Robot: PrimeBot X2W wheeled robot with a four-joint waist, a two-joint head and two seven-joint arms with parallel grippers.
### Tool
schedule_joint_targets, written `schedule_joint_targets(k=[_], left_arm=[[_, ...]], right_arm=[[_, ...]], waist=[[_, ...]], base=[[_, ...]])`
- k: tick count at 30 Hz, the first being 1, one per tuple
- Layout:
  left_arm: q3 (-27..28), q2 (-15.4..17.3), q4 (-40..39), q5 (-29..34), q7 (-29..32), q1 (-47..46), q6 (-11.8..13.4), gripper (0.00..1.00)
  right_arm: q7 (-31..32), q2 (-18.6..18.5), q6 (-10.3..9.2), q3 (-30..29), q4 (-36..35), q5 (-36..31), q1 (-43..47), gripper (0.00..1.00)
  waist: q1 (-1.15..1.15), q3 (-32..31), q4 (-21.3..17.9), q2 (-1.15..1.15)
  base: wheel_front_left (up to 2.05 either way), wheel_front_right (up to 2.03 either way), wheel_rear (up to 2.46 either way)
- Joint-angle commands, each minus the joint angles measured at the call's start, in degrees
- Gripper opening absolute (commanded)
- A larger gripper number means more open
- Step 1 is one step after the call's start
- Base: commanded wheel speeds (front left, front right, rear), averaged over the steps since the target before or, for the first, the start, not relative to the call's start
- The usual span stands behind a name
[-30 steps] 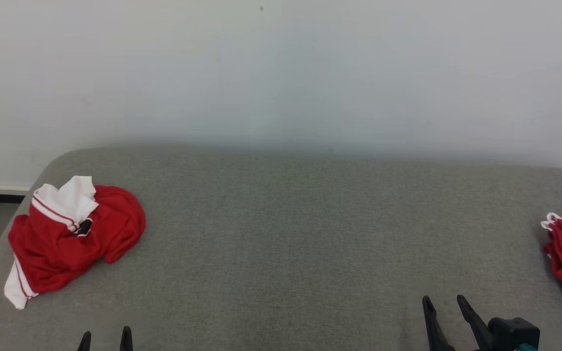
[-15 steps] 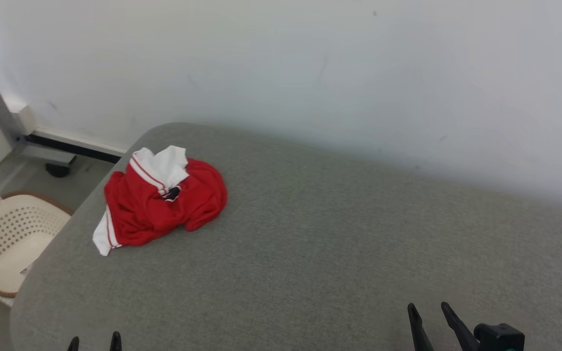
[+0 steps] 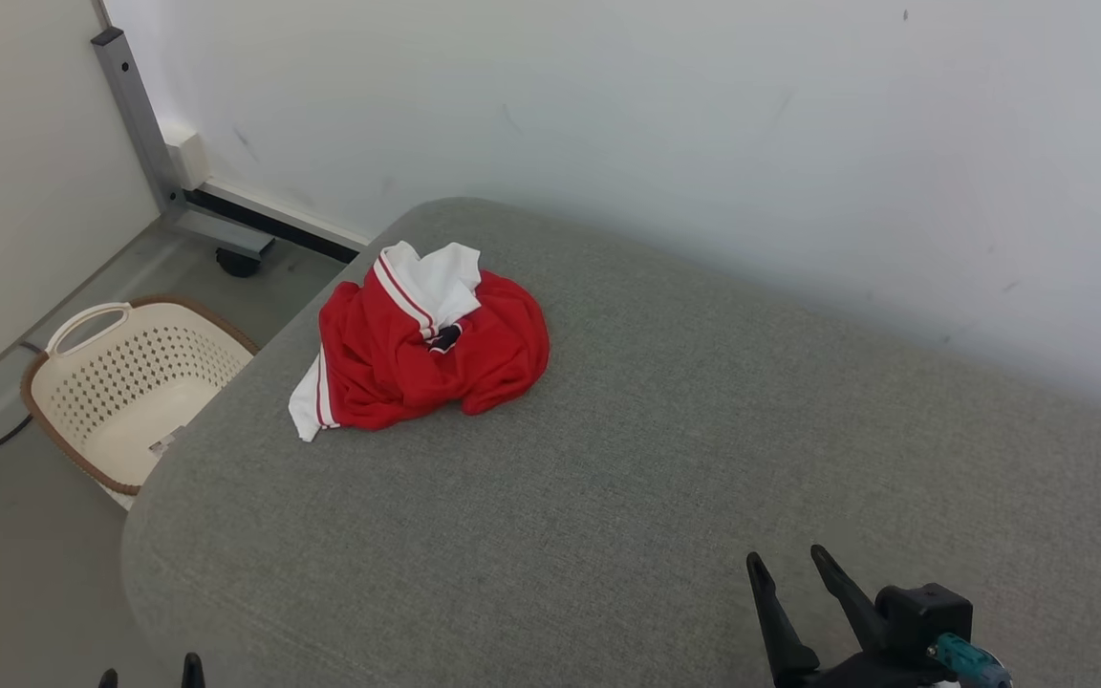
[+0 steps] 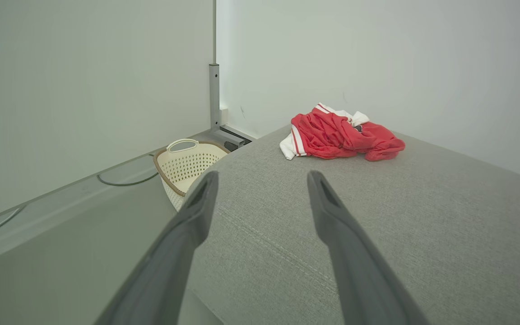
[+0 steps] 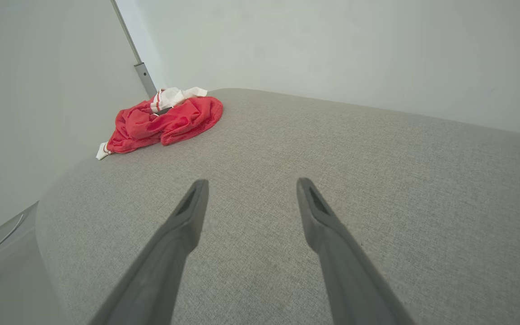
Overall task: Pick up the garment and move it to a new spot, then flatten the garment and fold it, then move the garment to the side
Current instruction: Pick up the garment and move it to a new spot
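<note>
Two grippers, left gripper (image 4: 262, 176) and right gripper (image 5: 252, 183), carry wide, empty jaws. Crumpled red-and-white jersey (image 3: 426, 349) lies on the grey padded worktop (image 3: 608, 497), well ahead of both jaws. Reach should end above the heap's thick middle before closing, gathering several layers.

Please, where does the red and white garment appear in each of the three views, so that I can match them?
Head view: garment left of centre, upper half, near the far left corner of the grey surface.
Left wrist view: garment right of centre, upper half.
Right wrist view: garment upper left.
Shared landmark: the grey metal post at the wall beyond the garment.
</note>
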Motion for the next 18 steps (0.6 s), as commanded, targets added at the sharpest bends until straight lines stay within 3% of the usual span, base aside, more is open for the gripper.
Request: schedule_joint_targets(k=[1, 13, 18], left_arm=[[0.3, -0.1, -0.39, -0.48, -0.45, 1.03, 0.15, 1.0], [-0.48, -0.15, 0.25, 0.34, -0.74, 0.68, 0.85, 1.0], [-2.68, 0.6, 1.87, 0.16, 1.84, -1.09, -0.7, 1.0]], right_arm=[[-0.09, -0.03, 0.05, 0.15, 0.4, -0.41, -0.64, 1.0], [-0.39, -0.02, 0.05, 0.81, 1.78, -0.54, -1.42, 1.0], [-0.04, -0.02, 0.05, -0.06, 1.17, -0.97, 0.23, 1.0]], waist=[[0.0, 0.56, 0.52, -0.01], [0.0, 0.17, 0.21, -0.01], [0.0, 0.03, 0.02, -0.01]], base=[[0.0, 0.0, 0.0], [0.0, 0.0, 0.0], [0.0, 0.0, 0.0]])
